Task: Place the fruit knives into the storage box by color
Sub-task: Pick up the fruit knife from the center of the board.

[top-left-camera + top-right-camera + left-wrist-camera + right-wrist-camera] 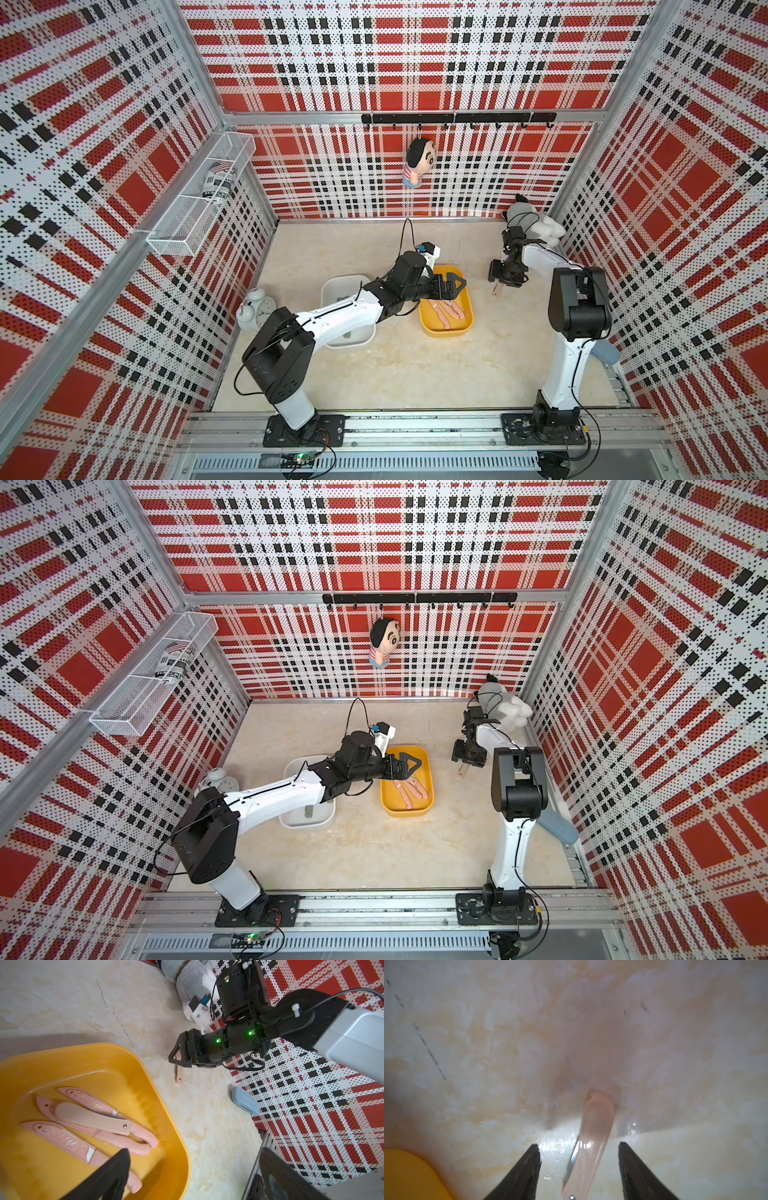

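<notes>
Carefully, I'd centre my right gripper (579, 1145), jaws apart astride the pink fruit knife (596, 1122) at lower centre, before squeezing.

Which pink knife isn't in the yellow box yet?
The folded pink knife lying on the table, between the fingers of the open right gripper. The other pink knives lie inside the yellow box.

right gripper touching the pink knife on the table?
Apart. Right wrist view: right gripper straddles the pink knife, bare table showing on both sides of it.
</notes>
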